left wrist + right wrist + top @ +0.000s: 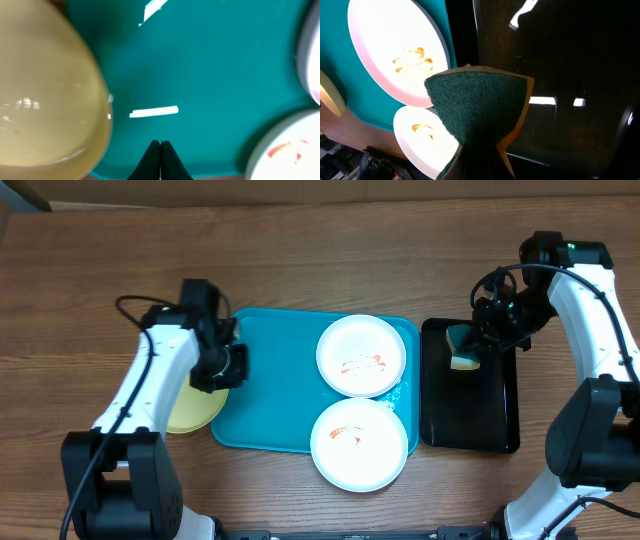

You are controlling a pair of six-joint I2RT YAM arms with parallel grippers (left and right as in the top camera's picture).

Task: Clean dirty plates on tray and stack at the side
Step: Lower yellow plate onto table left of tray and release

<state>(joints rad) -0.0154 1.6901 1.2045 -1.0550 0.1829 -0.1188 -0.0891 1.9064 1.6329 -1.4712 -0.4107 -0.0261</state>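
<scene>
The turquoise tray (275, 395) lies mid-table. One white plate (361, 356) with orange-red smears sits on its right end. A second smeared white plate (359, 444) overlaps the tray's front right edge. A pale yellow-green plate (190, 412) lies at the tray's left edge, partly under my left arm. My left gripper (228, 368) is shut and empty above the tray's left part; its closed fingertips (160, 146) hang over bare tray (200, 70) beside the yellow-green plate (45, 95). My right gripper (482, 150) is shut on a green-and-yellow sponge (480, 97).
A black rectangular tray (480, 415) stands right of the turquoise one, and the sponge (463, 352) hangs over its far end. Bare wooden table (320, 250) runs along the back and at the far left.
</scene>
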